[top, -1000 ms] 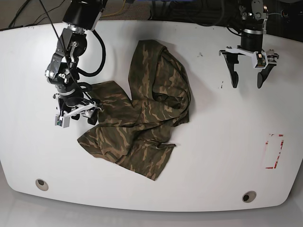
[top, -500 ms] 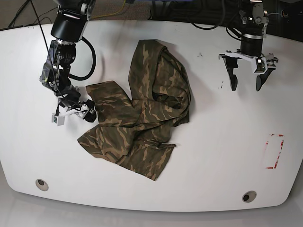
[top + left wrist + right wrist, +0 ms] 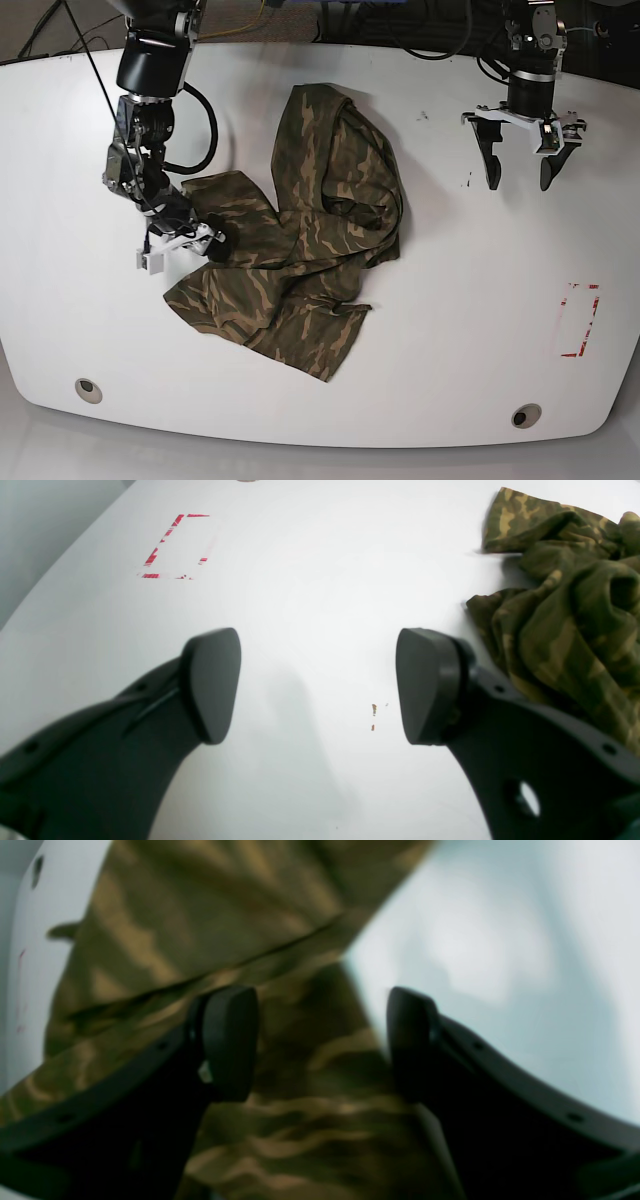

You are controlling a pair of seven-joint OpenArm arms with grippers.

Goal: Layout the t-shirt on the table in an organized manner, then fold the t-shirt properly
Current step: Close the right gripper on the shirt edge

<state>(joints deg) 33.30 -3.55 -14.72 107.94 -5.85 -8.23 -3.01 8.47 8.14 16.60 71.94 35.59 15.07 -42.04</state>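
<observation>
Lying crumpled near the middle of the table (image 3: 440, 330) – the t-shirt (image 3: 300, 240), camouflage cloth bunched and folded over itself, nowhere near flat. Hovering low at its sleeve-side edge, the right gripper (image 3: 195, 240) – jaws parted, cloth showing between them, nothing clamped. Hanging well apart over bare white tabletop, the left gripper (image 3: 520, 165), jaws spread wide and empty. Sitting far off near the table's edge, the red-marked rectangle (image 3: 580, 320).
</observation>
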